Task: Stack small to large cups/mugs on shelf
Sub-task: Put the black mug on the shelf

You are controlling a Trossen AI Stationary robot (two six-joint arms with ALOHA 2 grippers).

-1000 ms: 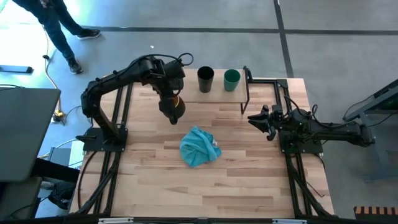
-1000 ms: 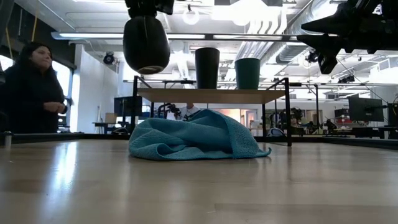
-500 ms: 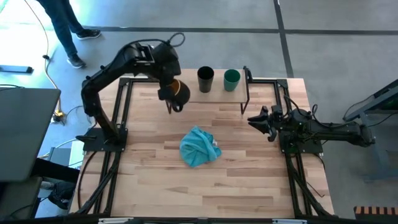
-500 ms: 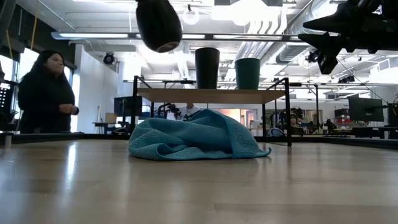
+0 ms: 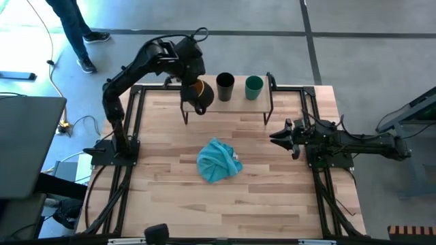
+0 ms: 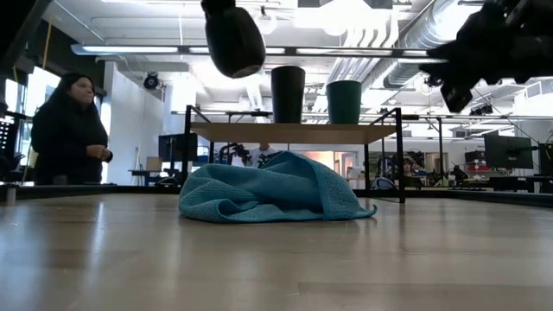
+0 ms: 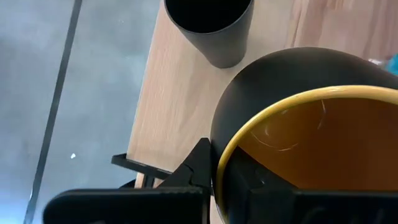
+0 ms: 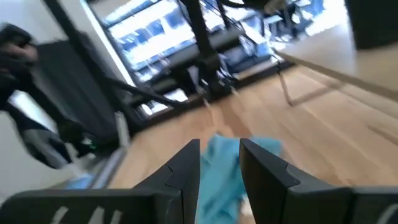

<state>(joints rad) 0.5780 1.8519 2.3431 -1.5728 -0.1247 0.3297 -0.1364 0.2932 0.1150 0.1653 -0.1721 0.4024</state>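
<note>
The left hand [image 5: 193, 92] has carried the mug [image 5: 199, 94] shelfward — gripping its rim — beside the black cup [image 5: 225, 86].

I worked in a robotics lab: exposed ceiling ducts [image 6: 449, 43], strip lights, monitors [image 6: 501, 152], concrete floor [image 5: 204, 17]

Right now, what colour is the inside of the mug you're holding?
Yellow-orange inside the mug, dark outside; the left wrist view shows it best.
</note>
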